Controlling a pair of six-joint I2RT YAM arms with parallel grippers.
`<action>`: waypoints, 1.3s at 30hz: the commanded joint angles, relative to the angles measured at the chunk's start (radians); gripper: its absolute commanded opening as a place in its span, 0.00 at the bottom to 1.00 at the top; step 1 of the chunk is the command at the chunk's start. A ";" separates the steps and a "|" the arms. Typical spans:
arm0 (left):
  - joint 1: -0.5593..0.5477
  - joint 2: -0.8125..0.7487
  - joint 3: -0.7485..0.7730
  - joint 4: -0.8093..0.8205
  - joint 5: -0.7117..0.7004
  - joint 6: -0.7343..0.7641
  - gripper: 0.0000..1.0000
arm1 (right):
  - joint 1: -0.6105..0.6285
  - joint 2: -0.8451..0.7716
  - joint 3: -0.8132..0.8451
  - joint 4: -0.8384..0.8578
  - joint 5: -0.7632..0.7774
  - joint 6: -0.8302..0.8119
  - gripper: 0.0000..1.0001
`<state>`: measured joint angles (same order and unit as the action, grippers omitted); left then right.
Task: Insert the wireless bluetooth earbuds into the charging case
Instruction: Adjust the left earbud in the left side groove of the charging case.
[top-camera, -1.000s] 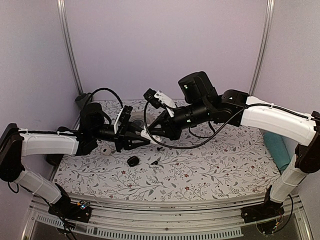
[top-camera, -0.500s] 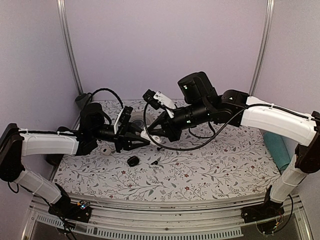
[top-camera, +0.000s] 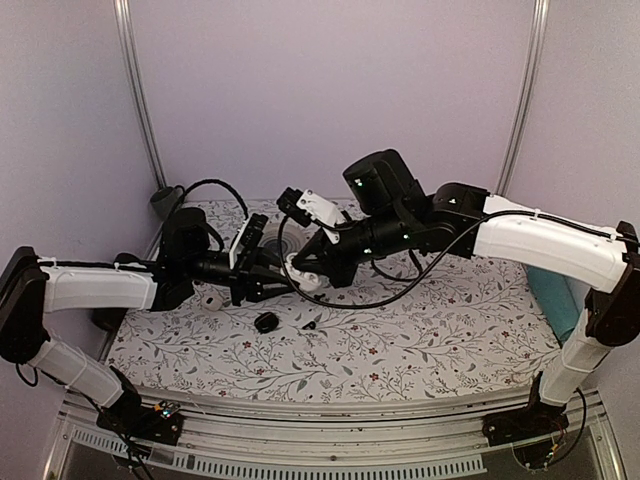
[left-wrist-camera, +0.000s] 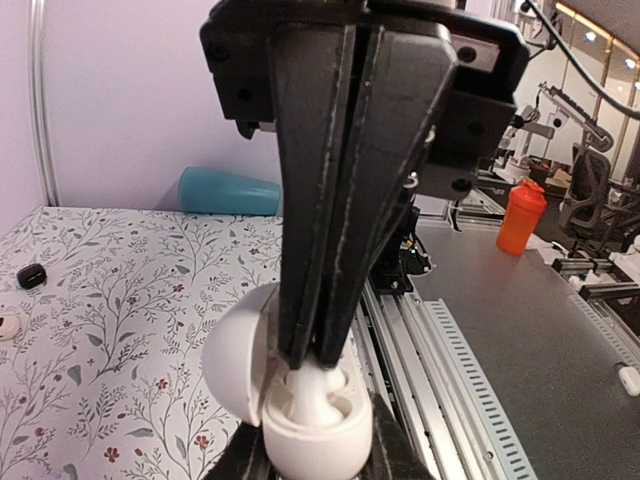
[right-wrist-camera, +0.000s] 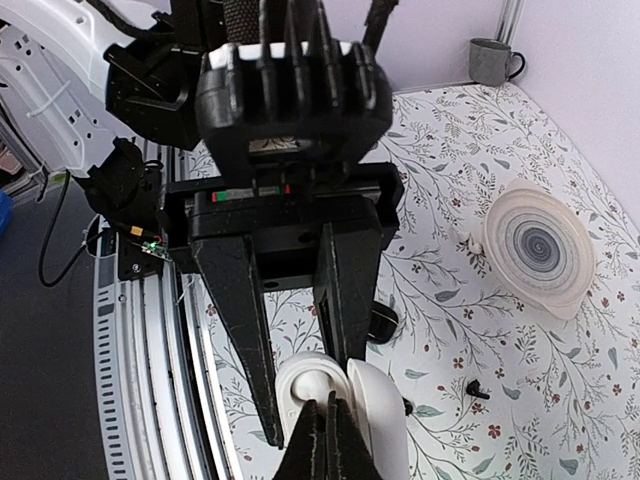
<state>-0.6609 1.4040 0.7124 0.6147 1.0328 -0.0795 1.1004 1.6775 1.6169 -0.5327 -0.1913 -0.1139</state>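
My left gripper (top-camera: 288, 278) is shut on the white charging case (left-wrist-camera: 310, 440) and holds it above the table with its lid (left-wrist-camera: 235, 360) swung open. My right gripper (right-wrist-camera: 327, 425) is shut and empty, with its fingertips (left-wrist-camera: 345, 335) right at a glossy white earbud in the case's mouth. The earbud sits partly inside a socket of the case (right-wrist-camera: 300, 385). In the top view the two grippers meet at the case (top-camera: 305, 274). A small white piece (top-camera: 212, 300) lies on the table left of my left gripper; I cannot tell whether it is an earbud.
A black round bit (top-camera: 266, 322) and a smaller black bit (top-camera: 310, 324) lie on the floral cloth below the grippers. A white ribbed dish (right-wrist-camera: 540, 250) sits behind them, a grey mug (right-wrist-camera: 492, 60) stands in the back left corner, and a teal roll (top-camera: 555, 295) lies at the right edge.
My right arm has shifted left and pushed its empty, shut gripper closer onto the open case. My left arm and the case have stayed in place.
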 joint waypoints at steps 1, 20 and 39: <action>-0.012 -0.061 0.032 0.175 -0.022 -0.003 0.00 | 0.043 0.090 -0.030 -0.079 0.034 -0.023 0.02; 0.015 -0.079 0.023 0.208 -0.047 -0.005 0.00 | 0.071 0.139 0.007 -0.092 -0.014 -0.033 0.02; 0.009 -0.038 0.051 0.183 -0.046 0.004 0.00 | 0.065 0.136 -0.031 -0.051 -0.017 -0.017 0.02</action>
<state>-0.6277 1.3922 0.6735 0.5922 0.9867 -0.0788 1.1164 1.7561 1.6714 -0.5449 -0.1249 -0.1535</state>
